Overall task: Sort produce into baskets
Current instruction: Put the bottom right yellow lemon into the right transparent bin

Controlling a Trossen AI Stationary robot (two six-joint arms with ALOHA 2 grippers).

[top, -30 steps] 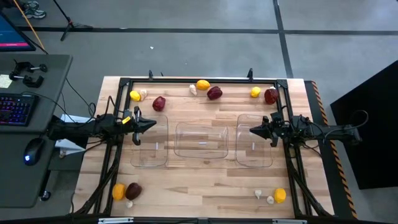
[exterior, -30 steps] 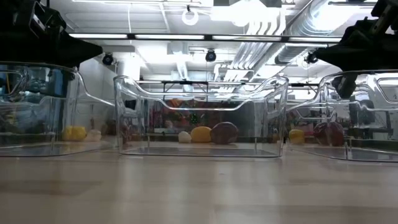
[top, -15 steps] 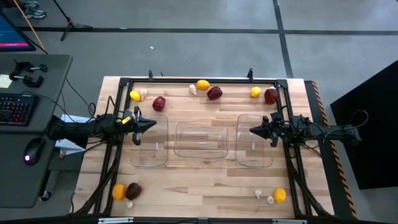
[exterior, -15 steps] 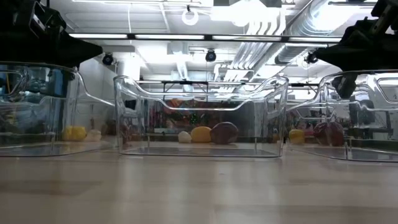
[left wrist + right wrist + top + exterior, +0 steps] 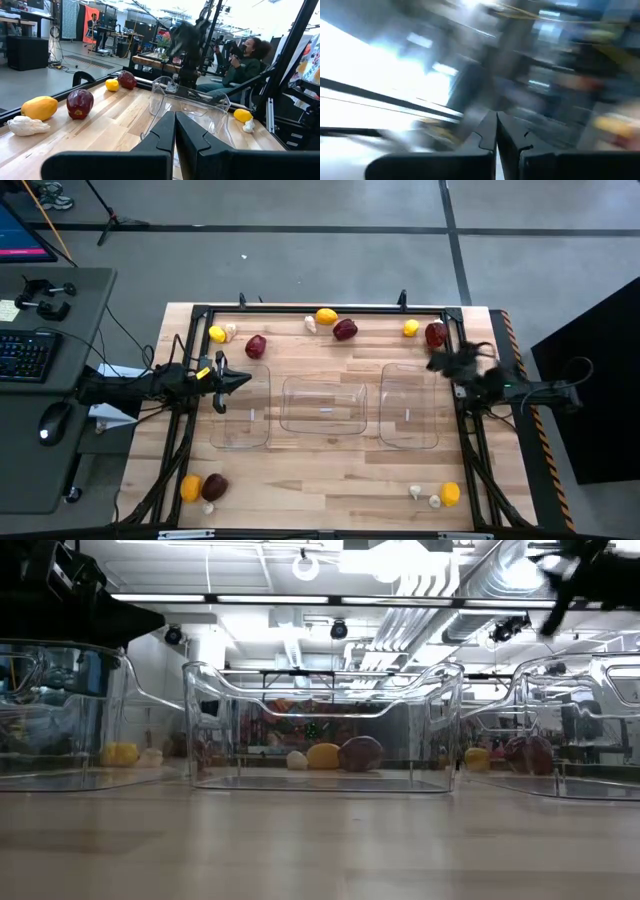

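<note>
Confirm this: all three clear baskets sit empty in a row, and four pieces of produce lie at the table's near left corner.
Not four. The high view shows three there: an orange one, a dark red one and a small white one. The baskets are empty in a row.

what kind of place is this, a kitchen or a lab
Most likely a robotics lab or workshop, not a kitchen: exposed ceiling ducts, a desk with a keyboard, and a seated person among workbenches beyond the table.
</note>
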